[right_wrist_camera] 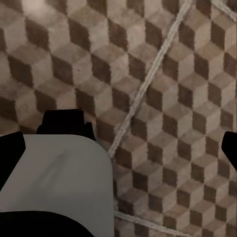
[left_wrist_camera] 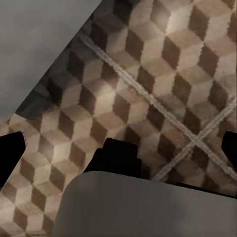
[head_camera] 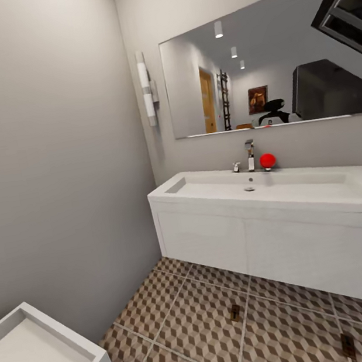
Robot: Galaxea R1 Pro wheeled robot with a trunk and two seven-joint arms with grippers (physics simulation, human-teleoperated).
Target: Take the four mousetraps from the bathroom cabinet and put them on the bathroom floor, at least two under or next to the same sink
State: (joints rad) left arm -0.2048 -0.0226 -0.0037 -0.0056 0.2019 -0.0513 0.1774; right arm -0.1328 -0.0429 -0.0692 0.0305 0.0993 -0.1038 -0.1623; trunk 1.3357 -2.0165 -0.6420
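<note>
Two mousetraps lie on the cube-patterned bathroom floor (head_camera: 188,322). One mousetrap (head_camera: 234,313) sits just in front of the wall-hung white sink (head_camera: 301,186); the other mousetrap (head_camera: 348,346) lies farther right, near the frame's lower edge. In the left wrist view my left gripper (left_wrist_camera: 118,153) is open over bare tiles (left_wrist_camera: 163,64), its dark fingertips (left_wrist_camera: 10,158) spread wide. My right gripper (right_wrist_camera: 121,148) is likewise open above tiles (right_wrist_camera: 163,74), with nothing between its fingertips (right_wrist_camera: 10,150). The cabinet is in view.
A chrome tap (head_camera: 251,155) and a red ball (head_camera: 267,160) stand on the sink's back rim under a wide mirror (head_camera: 268,70). A white cabinet fills the lower left corner. Grey walls meet behind a wall lamp (head_camera: 146,89).
</note>
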